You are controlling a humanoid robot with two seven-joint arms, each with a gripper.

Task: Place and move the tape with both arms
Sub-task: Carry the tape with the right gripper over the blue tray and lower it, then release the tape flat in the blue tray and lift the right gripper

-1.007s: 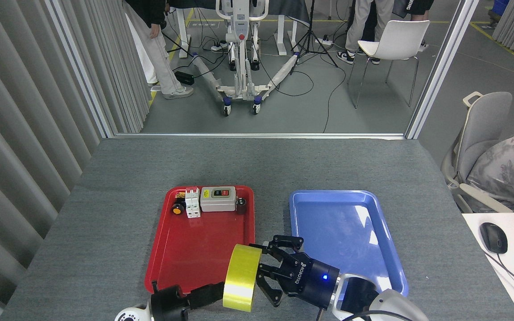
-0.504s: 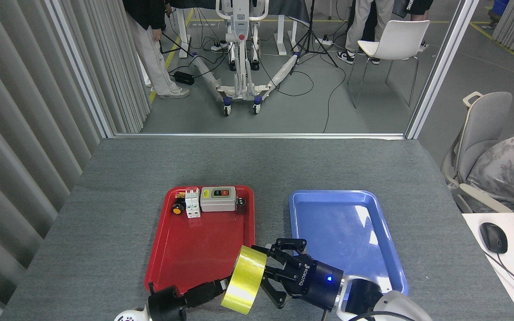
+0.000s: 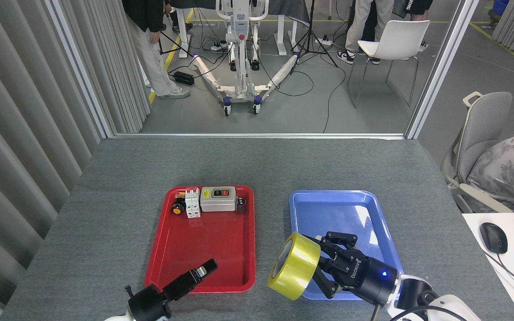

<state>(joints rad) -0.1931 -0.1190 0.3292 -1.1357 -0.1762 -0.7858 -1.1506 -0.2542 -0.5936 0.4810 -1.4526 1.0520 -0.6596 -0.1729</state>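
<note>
- The wide roll of glossy translucent yellow packing tape is held on edge and tilted, above the near left corner of the blue plastic tray and the strip of grey cloth-covered counter beside it; whether the roll touches the tray cannot be told.
- The right black two-fingered gripper, marked "ROBOTIQ" in white, is seen at the right face of the roll, with its fingers clamped on the roll from that side; a blue light shows on the gripper body.
- The right arm enters from the lower right, and its white-and-black wrist segment lies over the near edge of the blue tray.
- The left black gripper is seen over the near edge of the red plastic tray, well apart from the roll and holding nothing. It appears as one narrow dark tip pointing up and to the right; whether its fingers are apart or together cannot be told.
- At the far end of the red tray are noted a grey switch box with a black and red button, a white circuit breaker, a small black and orange knob and a small dark cylinder. The rest of the red tray is bare.
- Beyond the counter, a white wheeled frame and a white chair are observed on the floor.
- A black computer mouse rests on a white desk at the right edge.
</note>
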